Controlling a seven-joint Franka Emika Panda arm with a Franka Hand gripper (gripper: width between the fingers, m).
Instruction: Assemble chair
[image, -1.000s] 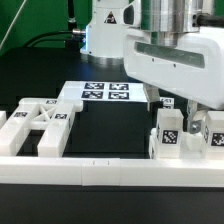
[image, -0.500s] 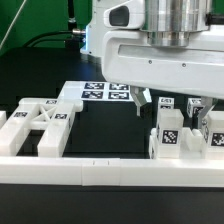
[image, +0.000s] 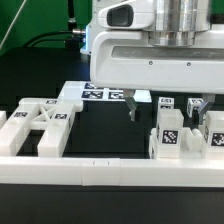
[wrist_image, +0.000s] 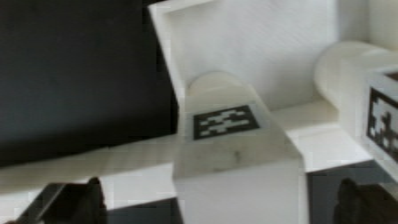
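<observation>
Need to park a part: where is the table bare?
Bare table between the parts on the exterior view's left and the blocks on its right, marker board behind, rail in front. Crowded under the gripper.

Your arm: white boxy claw (image: 166, 106) housing, dark slim fingers (image: 131, 104), grey metal wrist cylinder (image: 186, 14) above, white rounded link (image: 108, 24) behind.

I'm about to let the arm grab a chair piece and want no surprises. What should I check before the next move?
1. Jaws open wide: ok.
2. Jaws empty: ok.
3. Jaws above the upright tagged pieces at the exterior view's right: ok.
4. Wrist view shows a tagged piece between the jaws: ok.
5. Jaws low enough to grip: cannot tell.
6. The left-hand pieces lie clear of the arm: ok.
</observation>
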